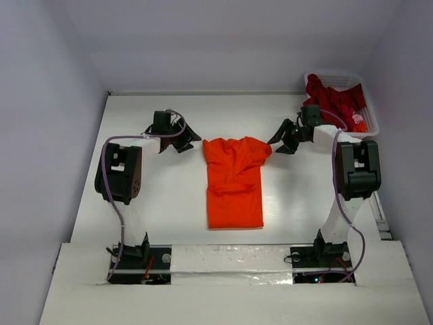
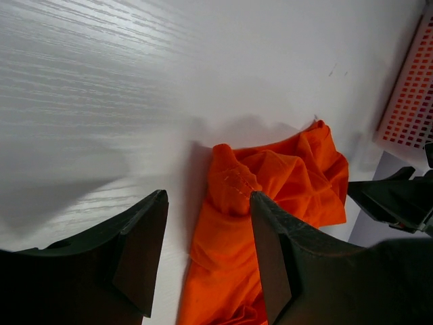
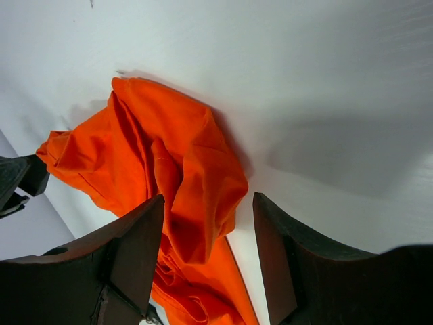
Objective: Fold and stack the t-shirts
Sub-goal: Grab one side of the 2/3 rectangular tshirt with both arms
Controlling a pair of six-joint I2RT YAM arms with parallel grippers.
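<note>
Orange t-shirt [image 1: 233,183] folded narrow; left gripper [image 1: 181,139] and right gripper [image 1: 284,140] flank its collar end, part-open, empty; next, probably pinch both shoulders, fold toward hem.

- The left arm [image 1: 120,172] reaches forward with its elbow raised; the left gripper [image 1: 188,141] points inward, jaws apart and empty.
- The right arm [image 1: 356,169] mirrors it; the right gripper [image 1: 281,143] is likewise parted, gripping nothing.
</note>
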